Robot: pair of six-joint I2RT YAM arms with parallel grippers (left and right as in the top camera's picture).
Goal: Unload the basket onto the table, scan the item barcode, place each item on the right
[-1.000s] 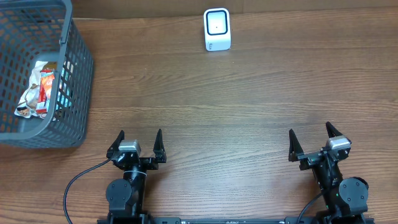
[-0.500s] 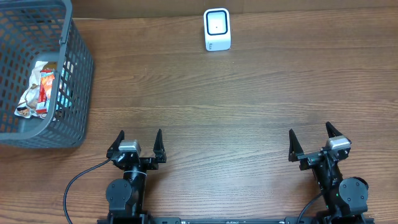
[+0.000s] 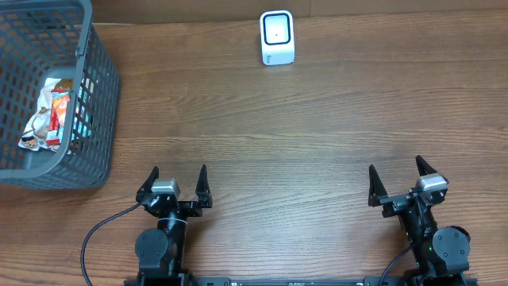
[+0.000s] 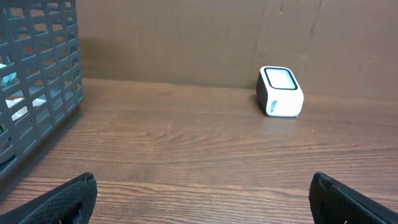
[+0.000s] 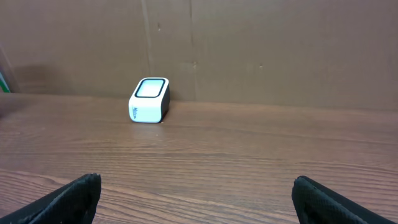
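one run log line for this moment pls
phase: not started | left claw: open, empty | right claw: open, empty | snack packet: in basket | barcode scanner: far side, untouched

No wording can be read: the white barcode scanner (image 5: 149,101) carries a small grey mark low on its front, perhaps a brand name but too small to tell, and the print on the crumpled packet (image 3: 48,115) inside the basket (image 3: 101,103) is blurred.
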